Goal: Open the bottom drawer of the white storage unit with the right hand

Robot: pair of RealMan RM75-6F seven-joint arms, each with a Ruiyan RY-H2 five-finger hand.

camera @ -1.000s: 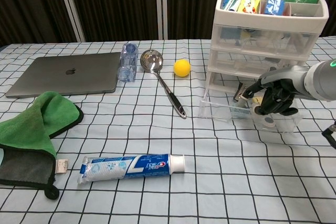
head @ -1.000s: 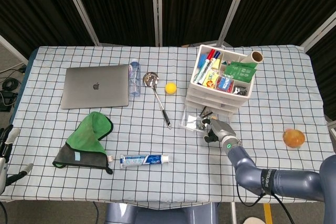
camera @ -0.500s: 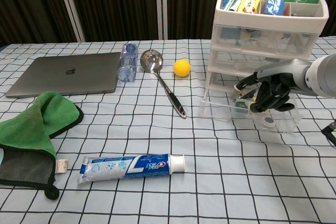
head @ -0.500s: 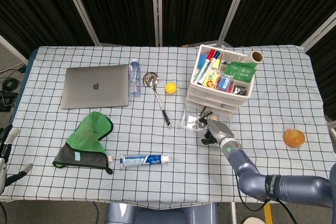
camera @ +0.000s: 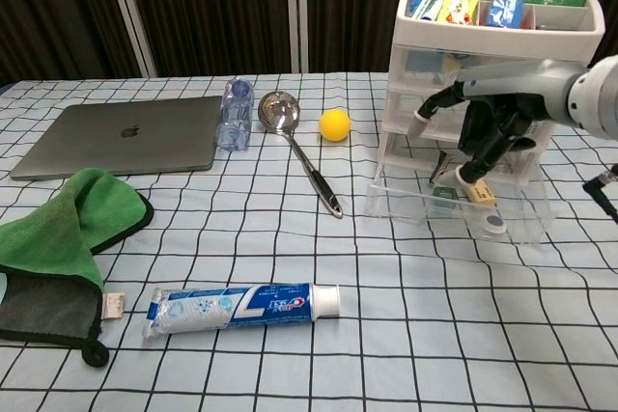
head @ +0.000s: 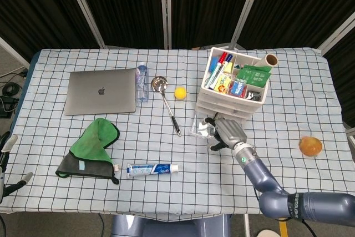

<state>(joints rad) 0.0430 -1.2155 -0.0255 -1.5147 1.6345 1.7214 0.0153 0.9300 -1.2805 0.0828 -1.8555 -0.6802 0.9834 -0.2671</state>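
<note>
The white storage unit [head: 244,104] [camera: 495,43] stands at the back right, its open top full of pens and packets. Its clear bottom drawer [head: 201,129] [camera: 410,204] is pulled out toward me, with small items and a tape roll inside. My right hand [head: 228,132] [camera: 492,123] hangs above the drawer, close to the unit's front. Its fingers [camera: 465,177] point down and apart, holding nothing and clear of the drawer's front wall. My left hand [head: 4,151] shows only partly at the left edge of the head view, fingers apart and empty.
A ladle [camera: 294,142], a yellow ball [camera: 335,123], a water bottle [camera: 235,113] and a laptop [camera: 126,135] lie left of the unit. A toothpaste tube [camera: 241,306] and a green cloth [camera: 58,238] sit near the front. A fruit [head: 310,146] lies at the right.
My right hand has lifted off the drawer's front and moved up toward the unit, its fingers uncurling. The drawer stays pulled out. My left hand has barely moved.
</note>
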